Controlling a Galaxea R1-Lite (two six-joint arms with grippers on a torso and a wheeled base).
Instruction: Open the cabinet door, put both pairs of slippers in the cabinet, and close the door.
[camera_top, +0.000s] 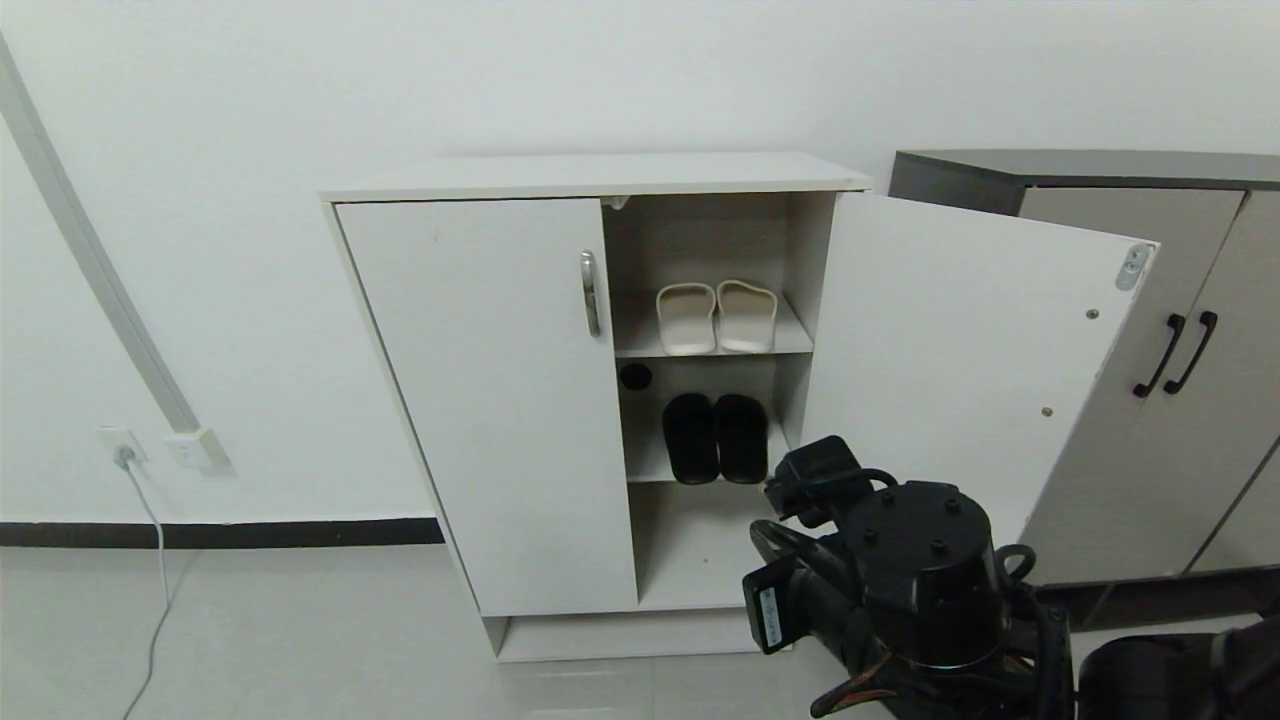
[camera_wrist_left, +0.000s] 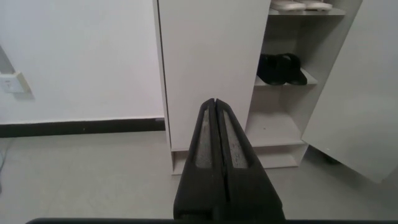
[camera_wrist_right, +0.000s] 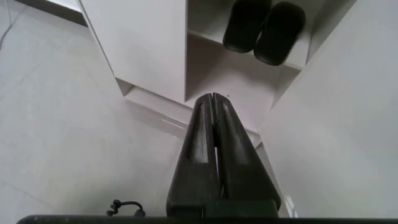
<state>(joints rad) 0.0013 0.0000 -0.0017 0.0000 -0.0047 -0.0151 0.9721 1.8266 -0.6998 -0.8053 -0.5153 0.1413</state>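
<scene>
Cabinet (camera_top: 600, 172), right door (camera_top: 960, 370) swung open to near right, giving access: white slippers (camera_top: 690, 320) on upper shelf, black slippers (camera_top: 690, 438) on middle shelf; left gripper (camera_wrist_left: 214, 102) & right gripper (camera_wrist_right: 213, 98), both closed tight w/ nothing held, sit near the front, so prob. only door-closing remains.

no legible text or signs

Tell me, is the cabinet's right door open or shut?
Open: the right door stands swung outward, and white slippers and black slippers show inside.
</scene>
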